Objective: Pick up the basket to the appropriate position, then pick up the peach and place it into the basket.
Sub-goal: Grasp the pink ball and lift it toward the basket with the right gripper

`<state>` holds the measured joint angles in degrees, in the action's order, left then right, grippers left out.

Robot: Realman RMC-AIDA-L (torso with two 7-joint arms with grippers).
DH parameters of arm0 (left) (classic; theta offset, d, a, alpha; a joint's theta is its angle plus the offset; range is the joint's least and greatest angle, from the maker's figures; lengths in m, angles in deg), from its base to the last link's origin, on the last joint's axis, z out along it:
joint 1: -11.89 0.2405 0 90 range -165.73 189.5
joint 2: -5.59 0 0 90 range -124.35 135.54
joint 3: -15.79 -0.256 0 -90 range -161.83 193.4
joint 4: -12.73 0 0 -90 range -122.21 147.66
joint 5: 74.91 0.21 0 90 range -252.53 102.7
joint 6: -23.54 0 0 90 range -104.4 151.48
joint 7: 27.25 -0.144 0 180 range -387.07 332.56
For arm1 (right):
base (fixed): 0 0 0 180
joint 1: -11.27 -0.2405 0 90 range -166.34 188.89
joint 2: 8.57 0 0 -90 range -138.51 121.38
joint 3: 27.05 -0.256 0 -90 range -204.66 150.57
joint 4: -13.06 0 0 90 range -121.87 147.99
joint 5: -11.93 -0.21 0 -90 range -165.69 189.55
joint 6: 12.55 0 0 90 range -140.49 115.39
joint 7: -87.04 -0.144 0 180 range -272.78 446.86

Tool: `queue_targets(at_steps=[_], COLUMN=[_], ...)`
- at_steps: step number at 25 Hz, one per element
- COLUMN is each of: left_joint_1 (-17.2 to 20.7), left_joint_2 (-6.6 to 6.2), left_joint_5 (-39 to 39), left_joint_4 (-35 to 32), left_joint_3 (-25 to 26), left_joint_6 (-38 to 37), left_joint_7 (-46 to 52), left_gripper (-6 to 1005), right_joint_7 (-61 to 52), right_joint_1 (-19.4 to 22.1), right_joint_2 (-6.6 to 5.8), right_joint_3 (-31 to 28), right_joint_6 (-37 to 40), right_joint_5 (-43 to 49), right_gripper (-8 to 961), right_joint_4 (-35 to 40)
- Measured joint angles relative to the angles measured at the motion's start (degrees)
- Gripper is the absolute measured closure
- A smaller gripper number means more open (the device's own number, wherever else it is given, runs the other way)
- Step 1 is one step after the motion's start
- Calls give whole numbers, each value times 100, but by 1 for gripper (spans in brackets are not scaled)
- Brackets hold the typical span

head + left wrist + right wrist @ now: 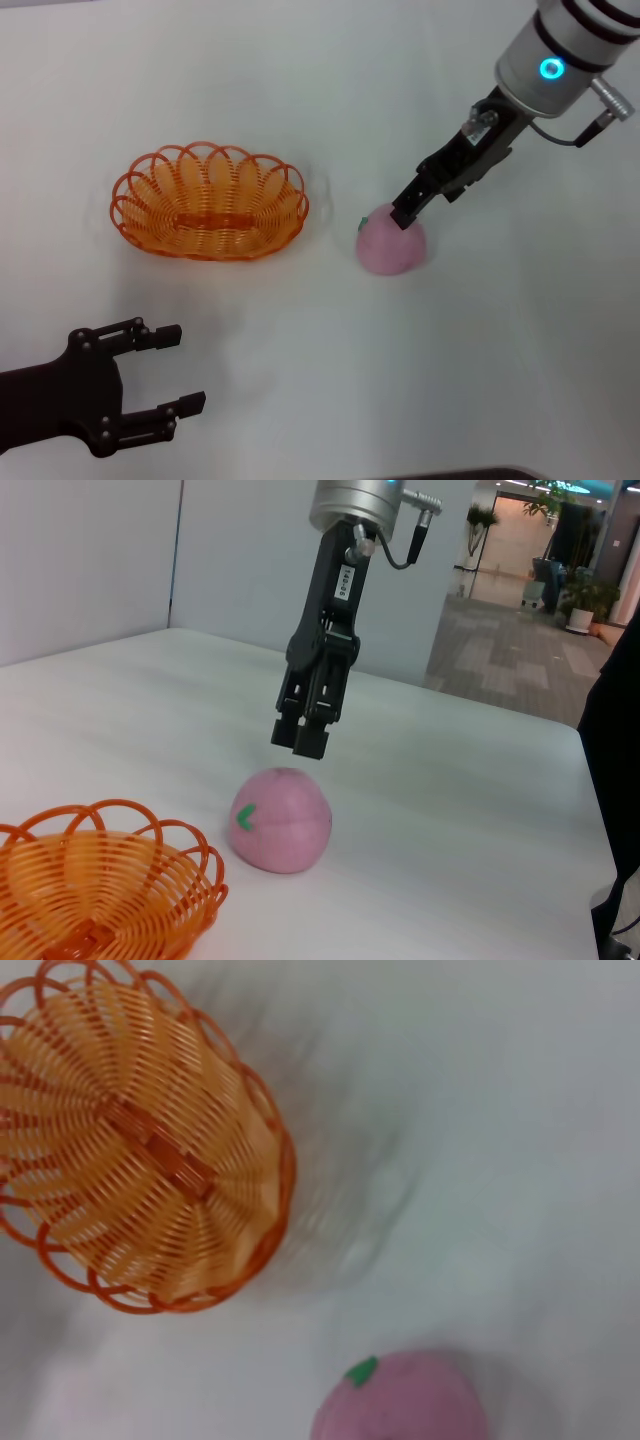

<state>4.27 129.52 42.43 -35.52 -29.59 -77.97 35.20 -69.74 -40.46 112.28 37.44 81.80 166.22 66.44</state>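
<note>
I log the basket (210, 203) sitting on the white tabletop (330, 380) toward the left side, roughly mid-depth; it is an oval, shallow, bright orange piece made of looped wire-like strands with a scalloped rim and a flat ribbed strip along its floor, and nothing lies inside it. The peach (392, 243) rests on the table to the right of the basket, apart from it with a clear strip of tabletop between them, near the table's middle. It reads as a rounded pale pink fruit with a small green stem mark on the side facing the basket; in the left wrist view the peach (281, 820) sits flat on the surface with the mark turned toward the camera. The right gripper (405, 214) hangs from the far right, angled down toward the peach. From the head view its dark tips overlap the top of the fruit, but the left wrist view shows the right gripper (302, 737) just above the peach with a gap of air below it, touching nothing. Its fingers sit pressed close together, clenched on nothing. The left gripper (185, 370) is parked low at the near left corner, well apart from the basket, fingers spread wide and holding nothing.
</note>
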Motion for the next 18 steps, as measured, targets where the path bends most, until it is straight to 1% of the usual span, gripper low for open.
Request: queue_targets(at_steps=[6, 13, 18], left_joint_1=[-8, 3, -11], left_joint_2=[0, 0, 0], left_joint_5=[-1, -1, -1], left_joint_4=[0, -1, 0], left_joint_3=[3, 4, -35], left_joint_6=[0, -5, -9], left_joint_7=[14, 20, 24], left_gripper=[251, 251, 252], right_joint_7=[-16, -15, -19], right_joint_1=[-17, -21, -23], right_joint_2=[9, 9, 9], right_joint_3=[368, 479, 775], right_joint_6=[-90, -148, -324], right_joint_5=[-282, -294, -410], right_gripper=[79, 73, 55], right_joint_4=[4, -35, -145])
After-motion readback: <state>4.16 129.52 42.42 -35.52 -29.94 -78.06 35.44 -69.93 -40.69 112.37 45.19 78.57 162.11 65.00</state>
